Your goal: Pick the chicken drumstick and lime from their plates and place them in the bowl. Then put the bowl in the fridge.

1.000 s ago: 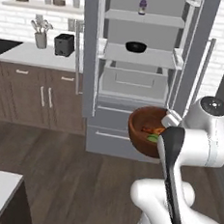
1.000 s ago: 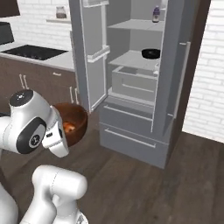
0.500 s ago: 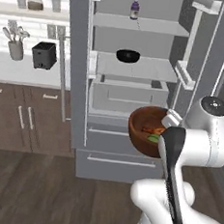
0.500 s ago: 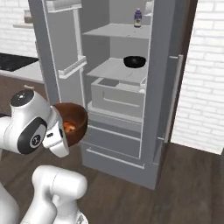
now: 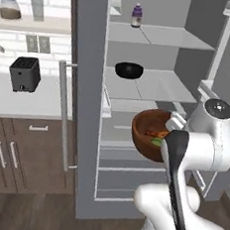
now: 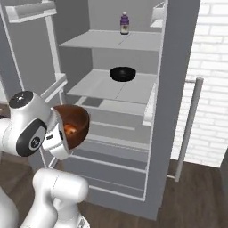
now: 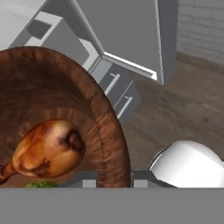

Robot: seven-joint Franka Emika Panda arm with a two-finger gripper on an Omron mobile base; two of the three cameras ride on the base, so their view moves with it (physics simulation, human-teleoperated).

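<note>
My gripper (image 7: 114,180) is shut on the near rim of the reddish-brown wooden bowl (image 7: 57,87), one fingertip on each side of the wall. The golden-brown chicken drumstick (image 7: 48,148) lies in the bowl, and a sliver of the green lime (image 7: 41,184) shows beside it. I hold the bowl (image 5: 147,135) in the air at chest height in front of the open fridge (image 5: 154,86), level with its lower shelf. From the right base view the bowl (image 6: 75,124) hangs just left of the fridge (image 6: 111,84) drawers. The plates are out of view.
A black bowl (image 5: 129,70) sits on the middle fridge shelf and a purple bottle (image 5: 137,15) on the top shelf. Both doors stand open, each with a bar handle (image 5: 63,114). A toaster (image 5: 25,73) stands on the counter to the left.
The base has driven toward the fridge, so it now looms larger and more centred in both views. The bowl stays held the same way in front of the arm.
</note>
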